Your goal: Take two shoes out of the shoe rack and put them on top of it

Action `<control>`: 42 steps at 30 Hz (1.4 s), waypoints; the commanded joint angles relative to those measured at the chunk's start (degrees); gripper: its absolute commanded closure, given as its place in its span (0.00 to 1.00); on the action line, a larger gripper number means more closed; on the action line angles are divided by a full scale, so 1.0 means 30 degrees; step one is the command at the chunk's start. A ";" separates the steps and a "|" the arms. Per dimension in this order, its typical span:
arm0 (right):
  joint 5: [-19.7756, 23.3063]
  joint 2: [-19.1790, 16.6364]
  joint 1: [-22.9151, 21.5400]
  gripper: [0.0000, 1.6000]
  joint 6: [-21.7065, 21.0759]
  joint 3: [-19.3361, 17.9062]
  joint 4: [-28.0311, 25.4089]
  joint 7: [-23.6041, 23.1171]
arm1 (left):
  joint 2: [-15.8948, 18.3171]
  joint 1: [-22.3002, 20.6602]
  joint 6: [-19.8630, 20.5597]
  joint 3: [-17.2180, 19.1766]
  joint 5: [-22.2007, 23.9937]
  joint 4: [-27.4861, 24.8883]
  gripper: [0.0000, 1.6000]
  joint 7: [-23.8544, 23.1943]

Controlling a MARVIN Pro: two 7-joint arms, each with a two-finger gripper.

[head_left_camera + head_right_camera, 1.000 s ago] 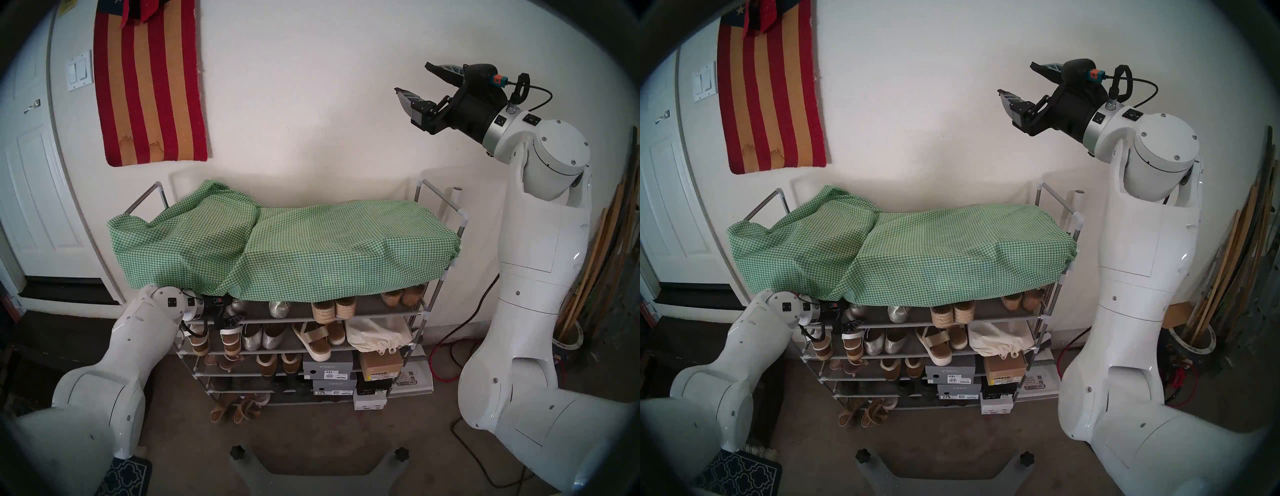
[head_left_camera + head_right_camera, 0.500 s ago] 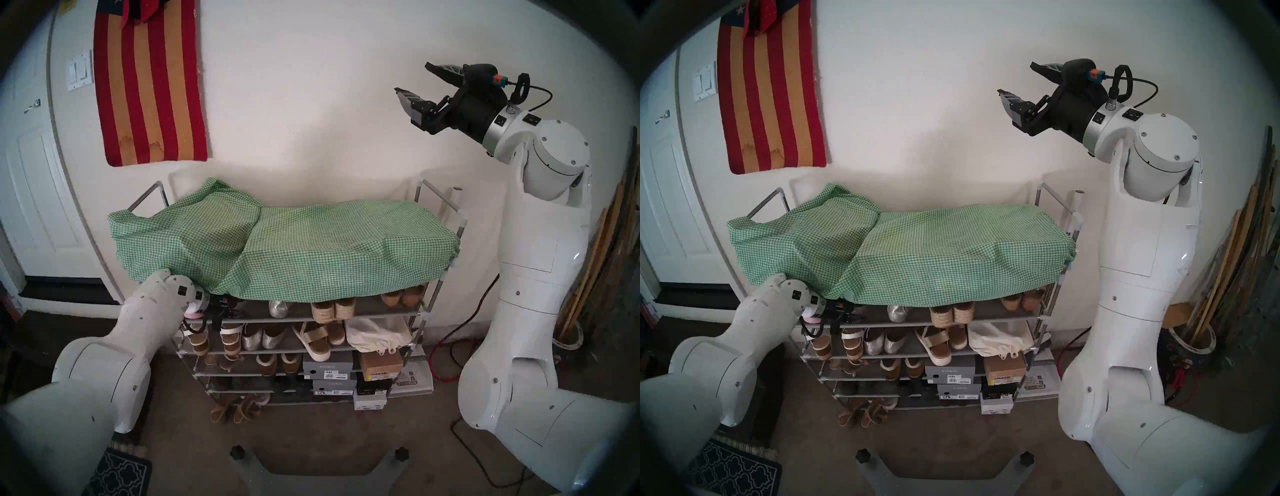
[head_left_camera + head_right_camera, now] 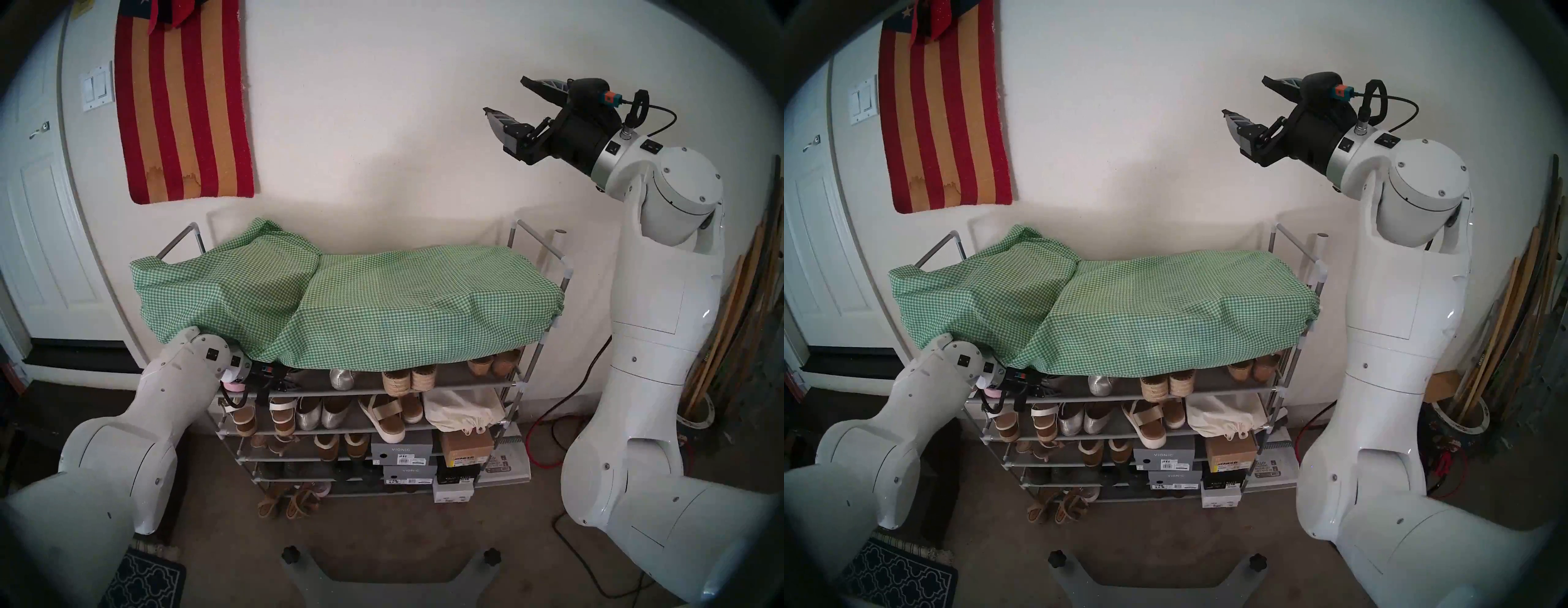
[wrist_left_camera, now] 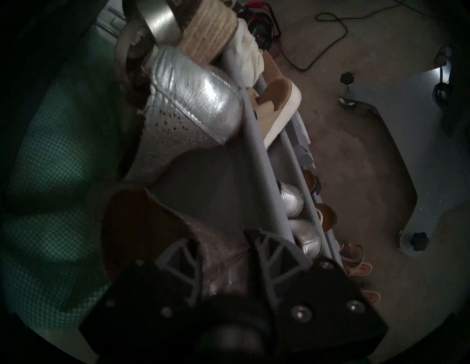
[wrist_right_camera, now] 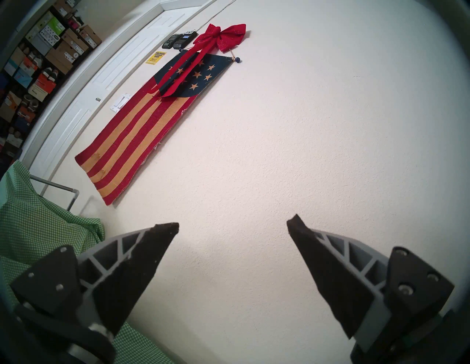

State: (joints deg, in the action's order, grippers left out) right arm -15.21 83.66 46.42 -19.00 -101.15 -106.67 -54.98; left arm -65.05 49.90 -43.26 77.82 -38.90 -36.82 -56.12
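Observation:
The shoe rack (image 3: 544,248) stands against the wall, its top covered by a green checked cloth (image 3: 382,305). My left gripper (image 3: 280,380) reaches under the cloth onto the left of the second shelf. In the left wrist view (image 4: 216,236) its fingers (image 4: 178,256) close on the heel of a silver perforated flat (image 4: 223,264), which lies in shadow by the front rail (image 4: 256,162). The second perforated flat (image 4: 193,106) lies further along the shelf; its heel shows in the head view (image 3: 341,378). My right gripper (image 3: 505,95) is open and empty, high by the wall (image 5: 234,222).
Rope-soled shoes (image 3: 409,380) share the second shelf. Plain silver flats (image 3: 320,416), sandals (image 3: 382,418) and a white bag (image 3: 458,409) fill the shelf below. Shoe boxes (image 3: 403,454) sit lower. Planks (image 3: 729,322) lean at the right. My base (image 3: 382,569) is in front.
My left arm pushed its gripper in under the cloth's front edge onto the second shelf, around the shoe's heel. The cloth's left corner lifted slightly. The right arm has not moved.

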 commanded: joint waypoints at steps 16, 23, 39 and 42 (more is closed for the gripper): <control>0.0004 0.0007 0.0019 0.00 -0.0002 0.0011 0.0003 -0.0009 | 0.0875 0.4349 -0.1676 0.1112 0.5289 -0.6052 1.00 -0.2005; 0.0004 0.0007 0.0020 0.00 -0.0002 0.0011 0.0003 -0.0009 | 0.1582 0.5628 -0.1247 0.1053 0.6600 -0.7980 1.00 -0.2065; 0.0006 0.0006 0.0023 0.00 -0.0002 0.0011 0.0001 -0.0011 | 0.3341 0.8273 0.2200 0.1232 0.9609 -1.2738 1.00 -0.3737; 0.0006 0.0006 0.0023 0.00 -0.0003 0.0011 0.0000 -0.0012 | 0.3460 0.8461 0.2691 0.1328 0.9871 -1.3127 1.00 -0.4039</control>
State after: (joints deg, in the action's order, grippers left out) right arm -15.22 83.66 46.42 -19.00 -101.16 -106.67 -54.97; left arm -56.88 72.26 -39.27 81.02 -12.97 -70.59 -65.13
